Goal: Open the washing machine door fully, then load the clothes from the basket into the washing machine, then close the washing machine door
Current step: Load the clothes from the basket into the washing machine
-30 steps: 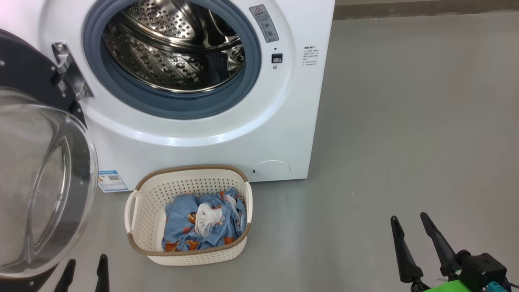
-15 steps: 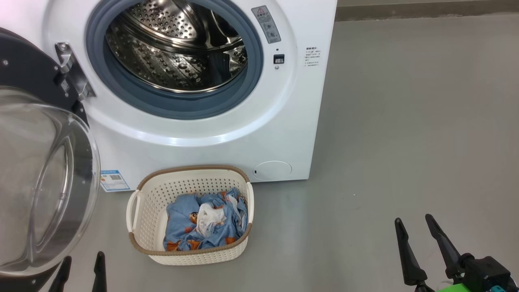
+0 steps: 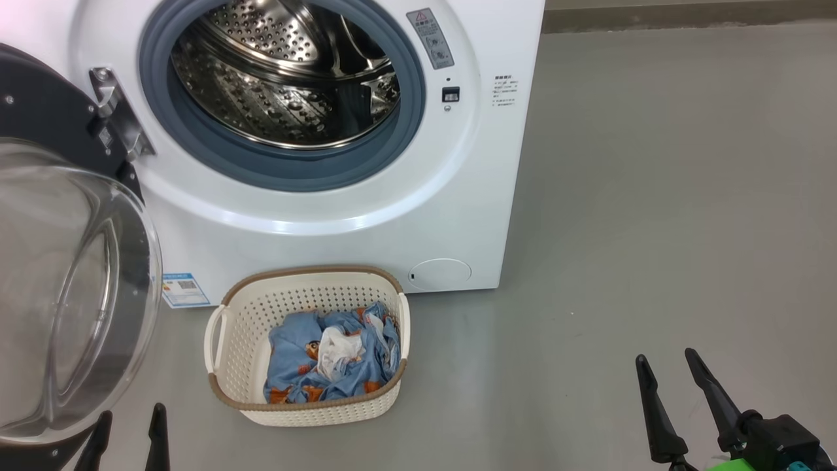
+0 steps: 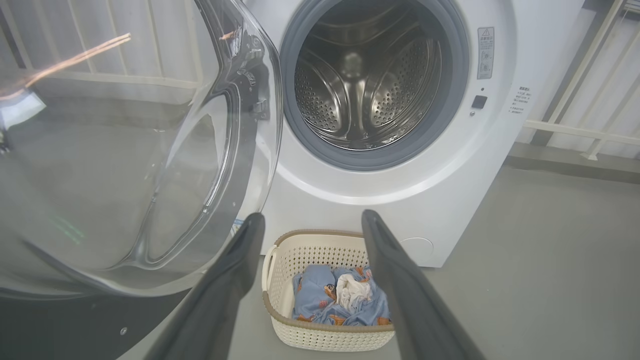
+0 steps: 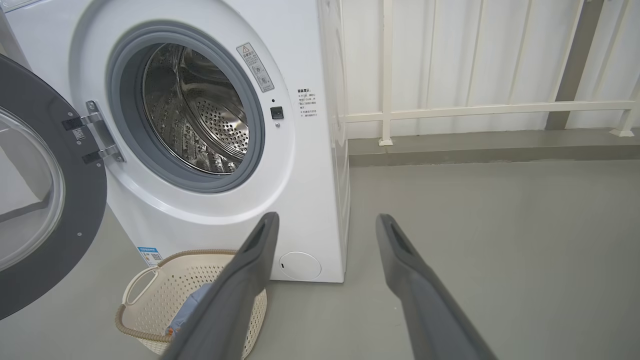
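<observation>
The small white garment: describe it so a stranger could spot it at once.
Start at the big white front-loading washing machine; on the grey floor before it stands a small cream perforated plastic basket. Inside, the garment lies crumpled on light blue orange-printed fabric, the only plain white cloth there.

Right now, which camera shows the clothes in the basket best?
Head view: it looks down into the basket, showing the clothes unblocked. The left wrist view has them at a flatter angle beyond the left gripper; in the right wrist view the right gripper hides most.
</observation>
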Motion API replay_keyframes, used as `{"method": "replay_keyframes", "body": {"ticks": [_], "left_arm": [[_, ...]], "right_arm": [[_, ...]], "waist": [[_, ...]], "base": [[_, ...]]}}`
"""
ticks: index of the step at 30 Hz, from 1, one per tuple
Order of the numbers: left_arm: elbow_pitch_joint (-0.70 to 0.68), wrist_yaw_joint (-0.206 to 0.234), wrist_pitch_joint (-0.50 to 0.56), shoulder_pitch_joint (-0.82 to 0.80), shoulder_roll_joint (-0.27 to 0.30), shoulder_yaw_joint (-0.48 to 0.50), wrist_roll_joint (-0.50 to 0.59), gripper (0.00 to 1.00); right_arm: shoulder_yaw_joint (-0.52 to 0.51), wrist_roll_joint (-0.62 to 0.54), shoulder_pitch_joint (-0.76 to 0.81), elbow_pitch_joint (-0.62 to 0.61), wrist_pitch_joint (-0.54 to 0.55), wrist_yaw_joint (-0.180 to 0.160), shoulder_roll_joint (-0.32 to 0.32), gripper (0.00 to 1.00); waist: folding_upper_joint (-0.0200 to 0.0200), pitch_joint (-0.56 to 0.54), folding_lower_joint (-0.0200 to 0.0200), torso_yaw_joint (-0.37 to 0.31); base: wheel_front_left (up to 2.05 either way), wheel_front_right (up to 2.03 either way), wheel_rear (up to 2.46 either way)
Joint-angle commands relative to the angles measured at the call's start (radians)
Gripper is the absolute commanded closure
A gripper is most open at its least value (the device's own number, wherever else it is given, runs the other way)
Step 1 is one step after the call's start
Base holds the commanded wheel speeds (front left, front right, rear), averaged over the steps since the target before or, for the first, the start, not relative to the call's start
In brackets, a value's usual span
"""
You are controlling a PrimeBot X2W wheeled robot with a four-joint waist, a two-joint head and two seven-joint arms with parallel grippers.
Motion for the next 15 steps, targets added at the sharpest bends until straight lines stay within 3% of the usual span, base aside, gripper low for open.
{"method": "replay_keyframes", "body": {"ticks": [1,15], "left_arm": [[-0.028,-0.002,-0.007,-0.036,0.02,0.037,0.003,0.0],[-0.015,-0.002,-0.007,-0.047,0.026,0.034,-0.001,0.0]], "right_arm": [[0.024,-0.006,-0.015,-0.019,-0.012,0.003,-0.006,0.0],[0.032,-0.001,-0.022,0.001,-0.012,0.003,-0.006,0.0]], "waist": [[-0.0001,0.004,0.0,0.002],[-0.0001,0.008,0.0,0.008]], "base": [[0.0,0.0,0.0],[0.0,0.0,0.0]]}}
